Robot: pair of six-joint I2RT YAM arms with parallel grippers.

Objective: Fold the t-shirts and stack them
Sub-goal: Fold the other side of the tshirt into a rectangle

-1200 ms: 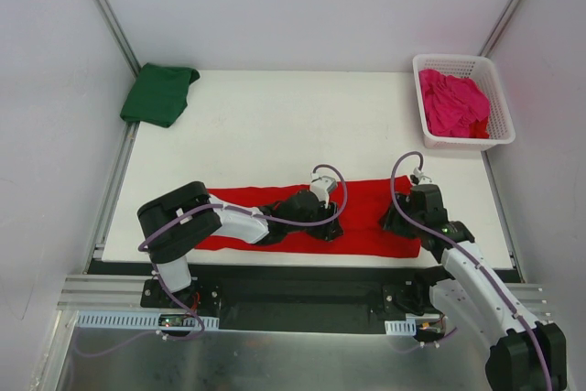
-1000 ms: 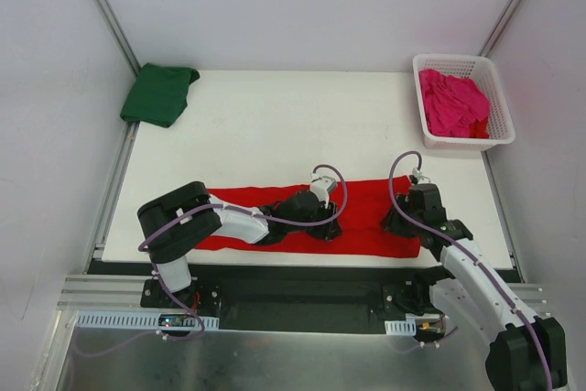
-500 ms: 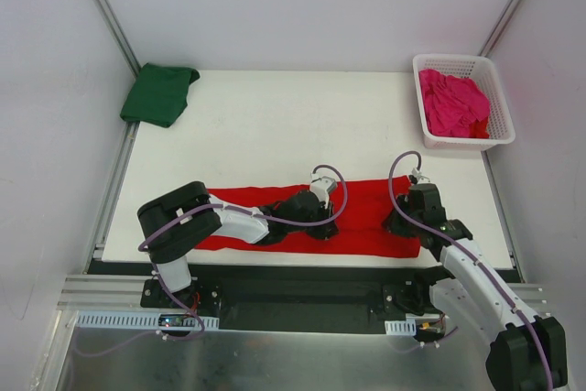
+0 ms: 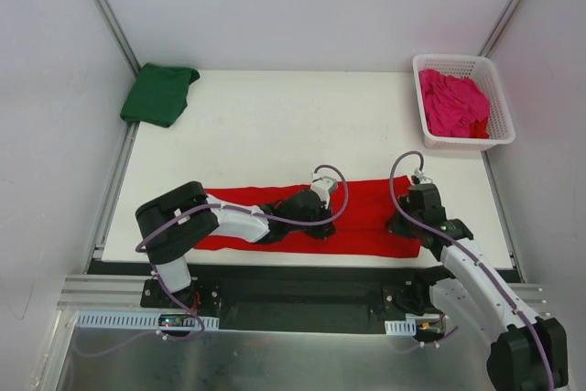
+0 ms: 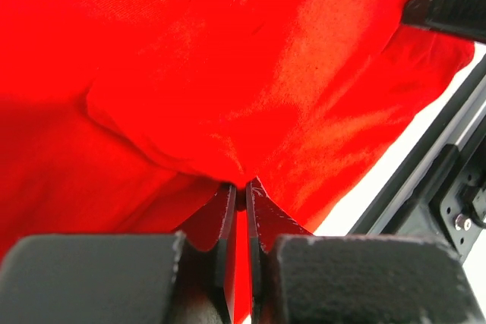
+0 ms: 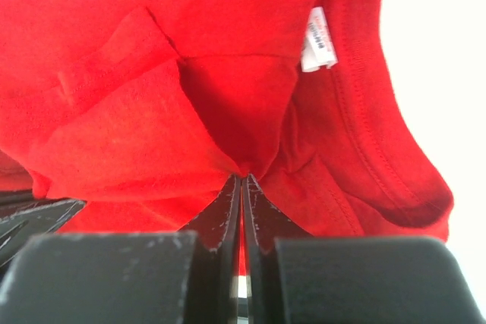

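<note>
A red t-shirt (image 4: pixel 362 208) lies folded into a long strip near the table's front edge. My left gripper (image 4: pixel 320 224) is shut on a pinch of its cloth (image 5: pixel 228 111) near the strip's middle. My right gripper (image 4: pixel 396 222) is shut on a fold (image 6: pixel 190 127) at the collar end, where the white neck label (image 6: pixel 319 38) shows. The dark green t-shirt (image 4: pixel 160 92) sits folded at the back left corner. Bunched in the white basket (image 4: pixel 497 103) at the back right is the pink t-shirt (image 4: pixel 453 103).
A black frame rail (image 5: pixel 425 187) runs just beyond the table's front edge, close to both grippers. Metal uprights stand at the back corners. Bare white tabletop (image 4: pixel 293 125) stretches between the red strip and the back wall.
Both grippers have closed from partly open onto folds of the red t-shirt. The arms have hardly shifted, and the shirt lies as before.
</note>
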